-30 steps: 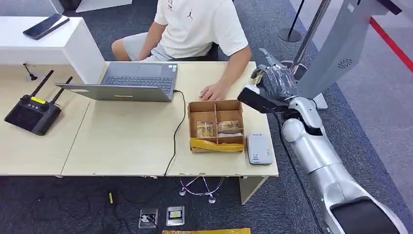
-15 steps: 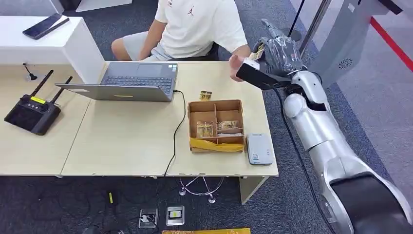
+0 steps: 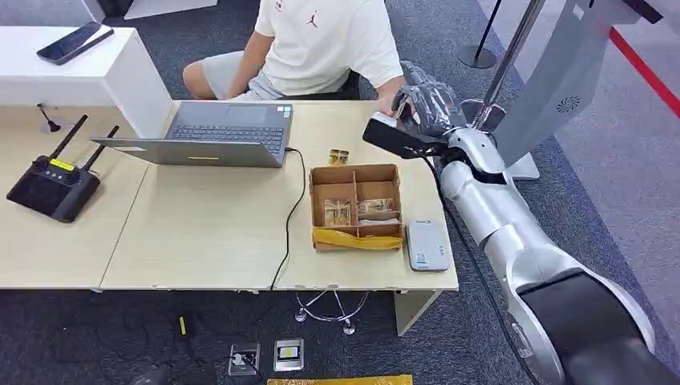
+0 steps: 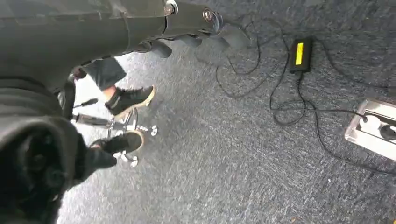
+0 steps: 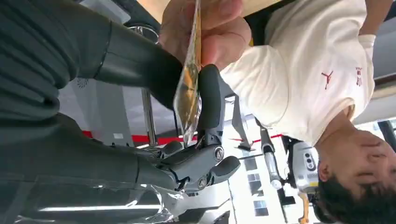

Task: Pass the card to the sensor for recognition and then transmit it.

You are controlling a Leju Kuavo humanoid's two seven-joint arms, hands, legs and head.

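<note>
Lower centre of the head view: floor sockets [image 3: 275, 355] lie on the dark carpet below the bench [image 3: 200, 233] edge. In the left wrist view the left hand [image 4: 28, 172] occupies the lower left of the frame above the carpet; whether its fingers are apart or together cannot be told.

Centre right on the bench: a white card sensor [image 3: 426, 244] with small blue print, too small to read, lies just right of a compartmented cardboard box [image 3: 355, 205]. The box holds packeted cards and has yellow tape along its near wall. One loose packet [image 3: 338, 156] lies on the bench just behind the box.

Left: a black remote controller with antennas. Behind centre: an open grey laptop [image 3: 210, 134].

Upper right of centre: the right hand [image 3: 423, 106], under a clear cover, is raised at the far bench edge. In the right wrist view its thumb and fingers [image 5: 208, 98] are letting go of the card [image 5: 187, 88], a glossy gold packet seen edge-on. A person's hand [image 5: 205, 28] grips the same card at its other end.

Top: the person's white T-shirt [image 3: 325, 44] carries a red Jordan logo. Upper left: a phone [image 3: 74, 42] rests on a white counter [image 3: 96, 68].
</note>
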